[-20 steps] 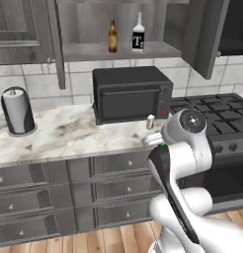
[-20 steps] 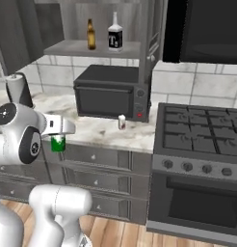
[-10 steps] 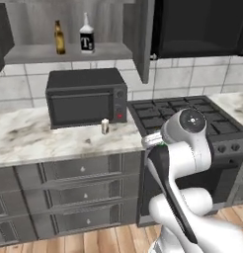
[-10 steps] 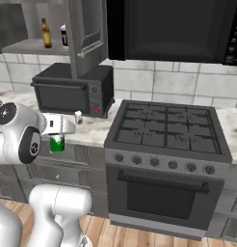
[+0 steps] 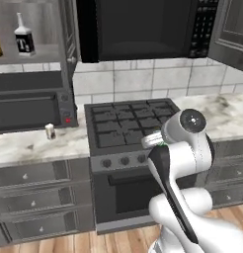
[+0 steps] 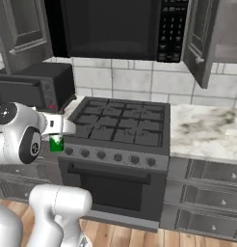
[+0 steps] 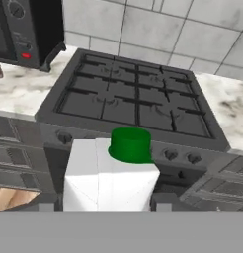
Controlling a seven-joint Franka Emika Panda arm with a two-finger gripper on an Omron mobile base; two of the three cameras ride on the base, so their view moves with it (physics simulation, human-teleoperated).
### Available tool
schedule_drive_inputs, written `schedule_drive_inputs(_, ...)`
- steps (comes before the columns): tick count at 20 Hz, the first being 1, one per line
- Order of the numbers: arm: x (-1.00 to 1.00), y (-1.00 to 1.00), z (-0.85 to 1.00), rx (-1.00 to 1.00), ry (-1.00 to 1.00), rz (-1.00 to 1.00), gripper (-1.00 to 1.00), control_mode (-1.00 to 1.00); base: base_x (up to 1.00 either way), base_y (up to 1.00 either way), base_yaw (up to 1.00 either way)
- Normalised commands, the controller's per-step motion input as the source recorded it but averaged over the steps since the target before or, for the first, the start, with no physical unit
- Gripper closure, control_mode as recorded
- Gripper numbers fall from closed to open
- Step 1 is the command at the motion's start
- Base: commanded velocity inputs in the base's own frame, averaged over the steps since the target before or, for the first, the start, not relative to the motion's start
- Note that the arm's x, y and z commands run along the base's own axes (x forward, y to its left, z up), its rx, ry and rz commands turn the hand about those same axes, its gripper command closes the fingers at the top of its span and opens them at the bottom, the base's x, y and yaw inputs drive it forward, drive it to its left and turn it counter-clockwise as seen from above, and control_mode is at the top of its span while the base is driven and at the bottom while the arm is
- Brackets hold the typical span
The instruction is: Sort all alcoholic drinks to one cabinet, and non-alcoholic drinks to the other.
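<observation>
One black gas stove (image 5: pixel 126 126) with ridged grates fills your frame centre, set into a veined marble countertop (image 6: pixel 207 128) over grey drawers. Your claw (image 7: pixel 111 197), bottom centre of the hand view, is clamped on a boxy white carton with a round green cap (image 7: pixel 113 173). At upper left, the clear bottle with a black "T" label (image 5: pixel 23 35) stands on a cabinet shelf.

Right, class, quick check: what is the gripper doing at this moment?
Gripper: closed on the white carton with the green cap, carried in front of the stove.
</observation>
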Motion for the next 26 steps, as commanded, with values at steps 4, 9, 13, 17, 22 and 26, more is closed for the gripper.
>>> schedule_drive_inputs(4,0.00,0.00,0.00,0.00,0.00,0.00,1.00,1.00,0.00,-0.94,0.00)
schedule_drive_inputs(9,0.00,0.00,0.00,0.00,0.00,0.00,1.00,1.00,0.00,-0.94,0.00)
schedule_drive_inputs(13,0.00,0.00,0.00,0.00,0.00,0.00,1.00,1.00,0.00,-0.96,0.00)
schedule_drive_inputs(17,0.00,0.00,0.00,0.00,0.00,0.00,1.00,1.00,0.00,-0.93,0.00)
schedule_drive_inputs(22,0.00,0.00,0.00,0.00,0.00,0.00,1.00,1.00,0.01,-0.77,0.00)
schedule_drive_inputs(26,0.00,0.00,0.00,0.00,0.00,0.00,1.00,1.00,0.22,-0.52,0.00)
